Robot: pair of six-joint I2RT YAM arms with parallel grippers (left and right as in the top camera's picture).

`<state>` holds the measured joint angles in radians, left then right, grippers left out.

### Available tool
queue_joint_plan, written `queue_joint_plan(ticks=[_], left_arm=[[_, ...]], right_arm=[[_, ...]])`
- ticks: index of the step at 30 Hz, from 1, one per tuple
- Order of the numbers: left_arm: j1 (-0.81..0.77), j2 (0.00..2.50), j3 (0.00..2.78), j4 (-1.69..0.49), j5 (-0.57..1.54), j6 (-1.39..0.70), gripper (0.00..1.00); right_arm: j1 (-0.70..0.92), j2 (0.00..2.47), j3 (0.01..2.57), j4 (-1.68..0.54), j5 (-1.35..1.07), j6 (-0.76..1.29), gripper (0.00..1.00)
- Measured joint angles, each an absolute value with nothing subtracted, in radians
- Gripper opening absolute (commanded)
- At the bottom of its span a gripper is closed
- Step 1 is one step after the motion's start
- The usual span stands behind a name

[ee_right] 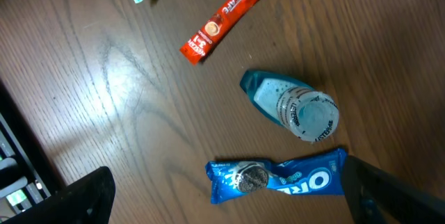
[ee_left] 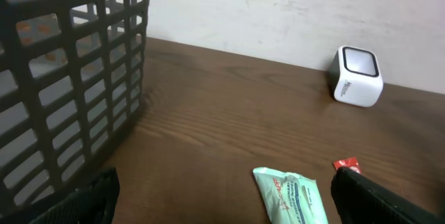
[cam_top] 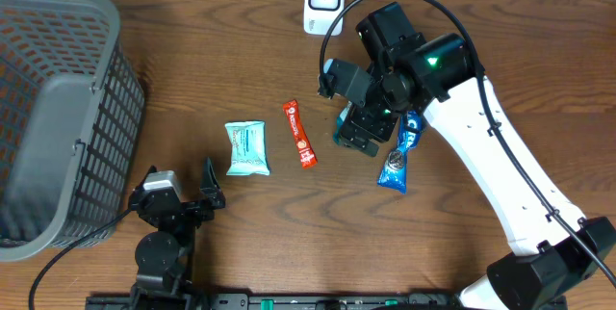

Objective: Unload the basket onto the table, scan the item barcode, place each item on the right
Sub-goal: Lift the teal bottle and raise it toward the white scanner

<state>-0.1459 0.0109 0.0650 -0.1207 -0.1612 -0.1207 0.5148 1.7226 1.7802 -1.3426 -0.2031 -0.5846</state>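
Overhead: Oreo packet [cam_top: 396, 162] lies with long axis near-to-far; left tool [cam_top: 183, 193], right tool [cam_top: 359, 133] spread empty.

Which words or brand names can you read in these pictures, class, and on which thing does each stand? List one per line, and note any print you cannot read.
"NESCAFE": on the red stick sachet.
"OREO": on the blue packet.
Print on the bottle: too small to read.
Print on the green packet: blurred, unreadable.
Small lettering on the white scanner: blurred, unreadable.
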Motion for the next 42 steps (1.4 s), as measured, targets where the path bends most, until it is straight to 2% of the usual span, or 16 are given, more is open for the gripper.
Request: queue_joint_plan(ticks=[9, 18, 20, 27, 33, 42], left_arm=[[-0.146, 0.011, 0.050, -0.078, -0.097, 0.027, 0.98], [-0.146, 0.014, 0.043, -0.067, -0.076, 0.043, 0.98], [-0.146, 0.020, 0.043, -0.066, -0.076, 0.041, 0.98], [-0.146, 0.040, 0.043, -0.066, -0.073, 0.041, 0.98], [-0.146, 0.041, 0.043, -0.066, -0.073, 0.039, 0.98], [-0.146, 0.041, 0.043, -0.066, -0.073, 0.033, 0.98]], right_arm=[[0.538, 1.723, 1.780, -1.342, -0.218, -0.604, 0.99], [0.543, 1.723, 1.780, -1.356, -0.232, -0.649, 0.99], [0.546, 1.728, 1.780, -1.378, -0.231, -0.678, 0.99], [0.556, 1.782, 1.781, -1.385, -0.171, -0.810, 0.89], [0.556, 1.796, 1.781, -1.305, -0.088, -0.907, 0.93], [0.554, 1.796, 1.781, -1.294, -0.051, -1.138, 0.95]])
